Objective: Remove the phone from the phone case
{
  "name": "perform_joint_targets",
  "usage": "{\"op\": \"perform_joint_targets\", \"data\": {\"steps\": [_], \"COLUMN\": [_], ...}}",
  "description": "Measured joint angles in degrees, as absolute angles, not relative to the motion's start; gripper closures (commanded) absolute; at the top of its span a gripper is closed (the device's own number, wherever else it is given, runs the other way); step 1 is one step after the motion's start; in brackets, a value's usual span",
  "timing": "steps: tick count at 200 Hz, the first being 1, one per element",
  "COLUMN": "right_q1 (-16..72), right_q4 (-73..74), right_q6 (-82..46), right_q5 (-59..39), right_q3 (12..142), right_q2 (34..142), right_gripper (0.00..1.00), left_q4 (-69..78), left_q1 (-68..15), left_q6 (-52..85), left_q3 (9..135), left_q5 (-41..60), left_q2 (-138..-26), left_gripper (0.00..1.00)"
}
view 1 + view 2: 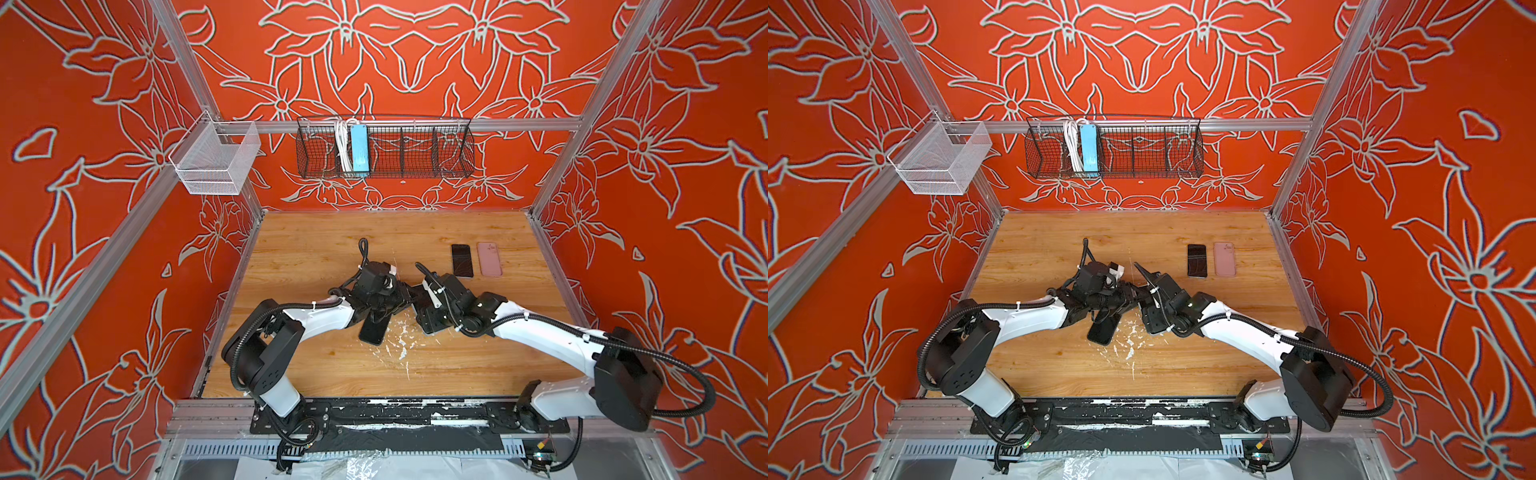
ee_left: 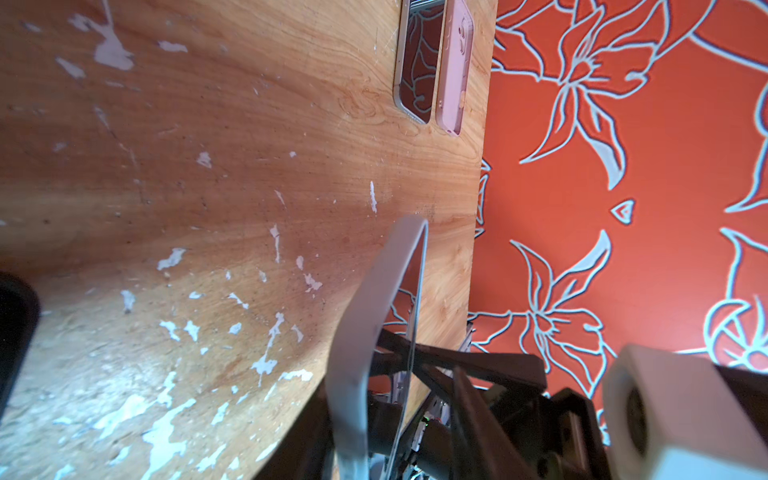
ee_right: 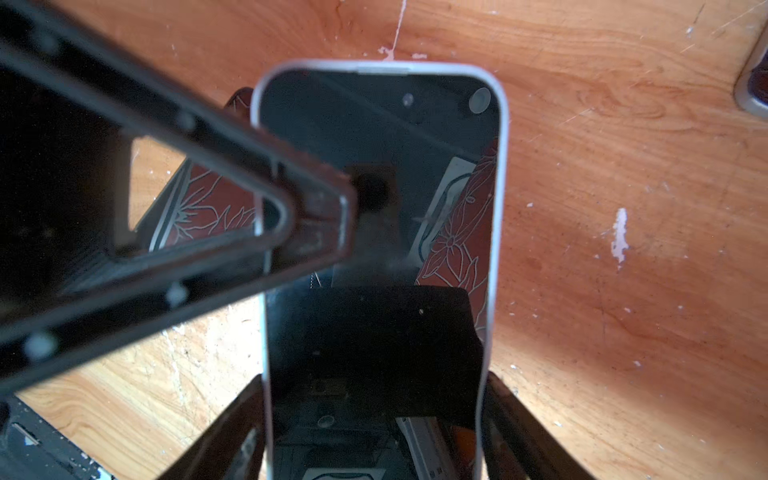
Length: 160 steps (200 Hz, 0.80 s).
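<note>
the wooden surface (image 1: 457,365) is flecked with white paint. above its middle the right tool (image 3: 374,378) grips the phone (image 3: 374,124) by its long sides, off the surface, the pale case (image 2: 361,332) still on it. the left tool (image 1: 406,296) has one finger (image 3: 316,216) on the screen; whether it has clamped, i cannot tell. a dark phone (image 1: 373,331) lies beneath them; a black phone (image 1: 462,260) and a pink case (image 1: 489,259) lie side by side near the far right edge.
</note>
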<state>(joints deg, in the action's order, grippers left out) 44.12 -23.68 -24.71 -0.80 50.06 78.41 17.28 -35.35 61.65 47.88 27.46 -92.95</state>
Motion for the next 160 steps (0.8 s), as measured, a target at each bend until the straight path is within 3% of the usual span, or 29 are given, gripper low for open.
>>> {"op": "perform_joint_targets", "data": {"steps": [39,122,138,160], "right_q1": [43.8,43.0,42.8,42.8], "right_q4": [-23.7,-23.4,-23.4,-23.4], "right_q6": [-24.8,-26.7,-26.9,-27.2], "right_q5": [-2.0,-4.0,-4.1,-4.1], "right_q3": [50.9,51.1,51.1,51.1], "right_q2": [78.4,77.5,77.3,77.3], "right_gripper": [0.55,0.55,0.51,0.30], "left_q4": [18.5,20.2,20.7,20.7], "left_q1": [-35.6,-35.6,-35.5,-35.5], "left_q6": [61.9,61.6,61.5,61.3], "left_q3": [47.9,47.8,47.8,47.8], "left_q5": [27.8,29.1,29.3,29.3], "left_q2": [-93.3,-95.1,-95.1,-95.0], "left_gripper": [0.63,0.93,1.00,1.00]}}
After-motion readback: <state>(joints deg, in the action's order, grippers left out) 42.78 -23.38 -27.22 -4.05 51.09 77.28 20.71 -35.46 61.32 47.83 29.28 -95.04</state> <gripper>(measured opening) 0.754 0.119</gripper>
